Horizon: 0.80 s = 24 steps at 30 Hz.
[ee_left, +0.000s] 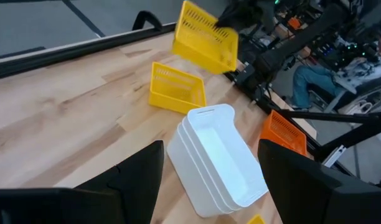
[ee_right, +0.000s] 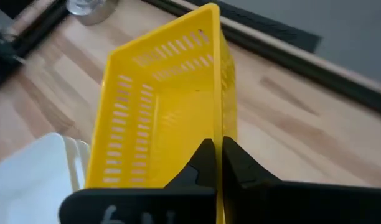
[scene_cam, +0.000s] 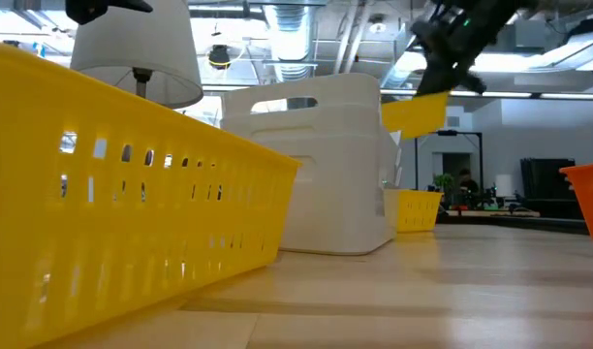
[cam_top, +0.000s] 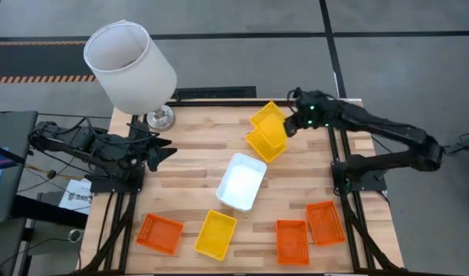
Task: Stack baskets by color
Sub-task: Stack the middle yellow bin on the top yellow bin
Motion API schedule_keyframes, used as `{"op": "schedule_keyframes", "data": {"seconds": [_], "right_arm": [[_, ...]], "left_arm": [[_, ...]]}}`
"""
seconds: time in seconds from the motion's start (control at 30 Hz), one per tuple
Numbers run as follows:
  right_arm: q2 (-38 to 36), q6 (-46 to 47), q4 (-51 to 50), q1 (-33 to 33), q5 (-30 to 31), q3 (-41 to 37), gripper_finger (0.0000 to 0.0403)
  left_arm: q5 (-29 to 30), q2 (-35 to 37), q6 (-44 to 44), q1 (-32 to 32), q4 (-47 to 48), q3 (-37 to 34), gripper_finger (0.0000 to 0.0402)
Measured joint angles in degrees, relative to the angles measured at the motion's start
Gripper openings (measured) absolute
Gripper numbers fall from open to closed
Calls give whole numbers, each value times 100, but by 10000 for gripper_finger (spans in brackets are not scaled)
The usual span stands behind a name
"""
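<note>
My right gripper is shut on a yellow basket, which hangs above the table's far middle. In the low view this yellow basket is in the air. A second yellow basket rests on its bottom just below and beside it. A stack of white baskets sits mid-table. A third yellow basket lies near the front edge. Three orange baskets lie there too. My left gripper is open at the table's left and holds nothing. My right gripper pinches one side wall of the yellow basket at the end nearest the wrist. One finger is inside the basket and the other outside. The fingers slant down from the table's right. The basket is tilted and lifted clear of the table.
A large white lampshade on a metal foot stands at the far left corner, close to my left arm. Bare wood lies between the left gripper and the white stack. People and equipment show in the room behind the table.
</note>
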<state>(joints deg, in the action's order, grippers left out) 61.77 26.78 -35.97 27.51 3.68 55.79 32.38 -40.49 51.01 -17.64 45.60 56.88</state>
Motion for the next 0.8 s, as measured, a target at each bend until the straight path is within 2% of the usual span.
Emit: {"op": "schedule_keyframes", "data": {"seconds": [0.1,0.33,0.6,0.8], "right_arm": [[250,144,606,0,-187,-333,12],[683,205,1123,-92,-247,-799,12],[801,245,1949,87,-440,-1301,14],[799,322,2102,103,-774,-1538,14]], "left_arm": [[0,0,61,-1,2,0,249],[-2,-2,67,-1,4,-2,249],[46,-2,72,0,4,-2,249],[46,-2,81,-1,4,-2,249]]}}
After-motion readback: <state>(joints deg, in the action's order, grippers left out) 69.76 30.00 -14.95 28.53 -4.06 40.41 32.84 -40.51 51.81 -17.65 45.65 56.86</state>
